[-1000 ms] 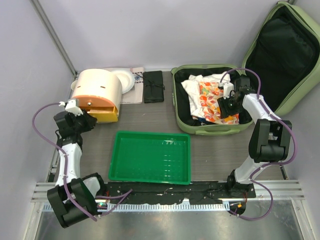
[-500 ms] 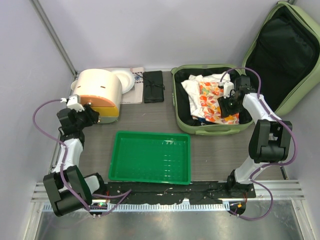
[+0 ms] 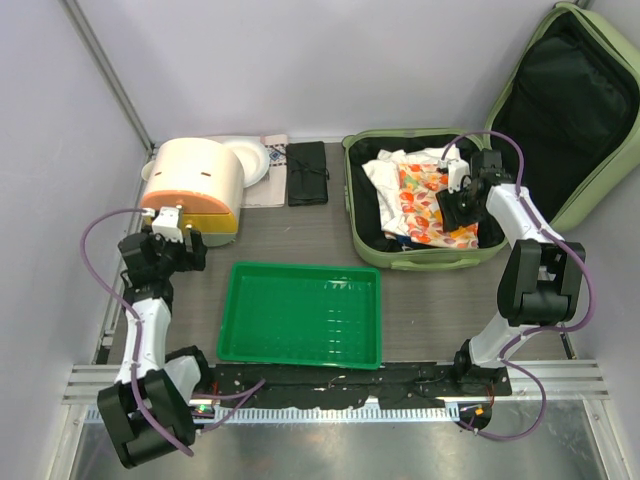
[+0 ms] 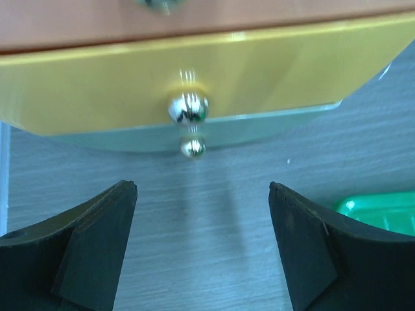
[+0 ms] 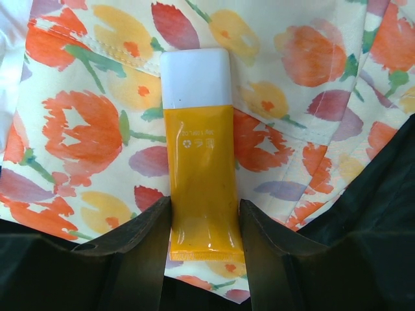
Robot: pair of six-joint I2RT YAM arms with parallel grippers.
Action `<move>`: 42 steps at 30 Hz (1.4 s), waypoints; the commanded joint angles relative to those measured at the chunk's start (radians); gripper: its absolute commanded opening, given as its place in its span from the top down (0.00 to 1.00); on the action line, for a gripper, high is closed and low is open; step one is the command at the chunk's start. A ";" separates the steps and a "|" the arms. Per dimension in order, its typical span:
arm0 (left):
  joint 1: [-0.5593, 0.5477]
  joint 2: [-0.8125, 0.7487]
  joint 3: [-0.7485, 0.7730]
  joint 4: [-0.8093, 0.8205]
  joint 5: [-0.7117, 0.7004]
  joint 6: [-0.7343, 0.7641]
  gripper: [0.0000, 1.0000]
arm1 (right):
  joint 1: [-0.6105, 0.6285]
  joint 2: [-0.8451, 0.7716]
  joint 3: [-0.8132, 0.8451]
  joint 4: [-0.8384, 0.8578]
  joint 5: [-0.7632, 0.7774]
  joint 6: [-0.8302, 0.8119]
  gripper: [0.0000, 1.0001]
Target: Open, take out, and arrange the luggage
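Luggage [image 3: 420,262]: open.
Right hand [image 5: 204,210]: inside luggage, apparently pinching yellow tube [image 5: 198,149] on floral cloth [image 5: 78,129].
Left hand [image 4: 201,194]: spread, well left of luggage, facing drawer knob [image 4: 188,108].

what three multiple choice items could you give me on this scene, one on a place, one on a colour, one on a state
1. Where does the yellow tube lie?
A. in the green tray
B. on the flowered cloth in the luggage
C. on the bare table

2. What colour is the tube's cap?
A. black
B. red
C. white

3. How do the jaws of the left gripper stand?
A. open, holding nothing
B. shut on a drawer knob
C. shut on the tray's rim

Answers:
1 B: floral fabric shows under the tube in the right wrist view.
2 C: the cap end is plain white.
3 A: the jaws stand wide apart with nothing between them.
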 commanded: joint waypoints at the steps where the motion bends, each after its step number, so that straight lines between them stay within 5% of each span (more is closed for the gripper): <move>1: -0.004 0.048 -0.029 0.048 0.023 0.097 0.14 | 0.009 -0.004 0.058 0.001 0.008 0.010 0.49; 12: -0.006 0.315 0.133 0.054 -0.049 -0.027 0.41 | 0.009 0.014 0.079 -0.001 0.017 0.005 0.49; 27: -0.003 0.276 0.107 0.106 0.007 -0.125 0.43 | 0.009 0.012 0.087 0.007 0.025 0.018 0.49; 29: -0.003 0.193 0.090 0.077 0.033 -0.070 0.40 | 0.009 0.011 0.088 0.007 0.026 0.018 0.49; 37: -0.003 -0.002 -0.052 -0.076 0.050 0.709 0.45 | 0.010 -0.003 0.076 0.009 0.029 0.016 0.49; 42: -0.003 0.007 -0.112 -0.021 0.182 0.883 0.51 | 0.009 -0.009 0.064 0.012 0.026 0.019 0.49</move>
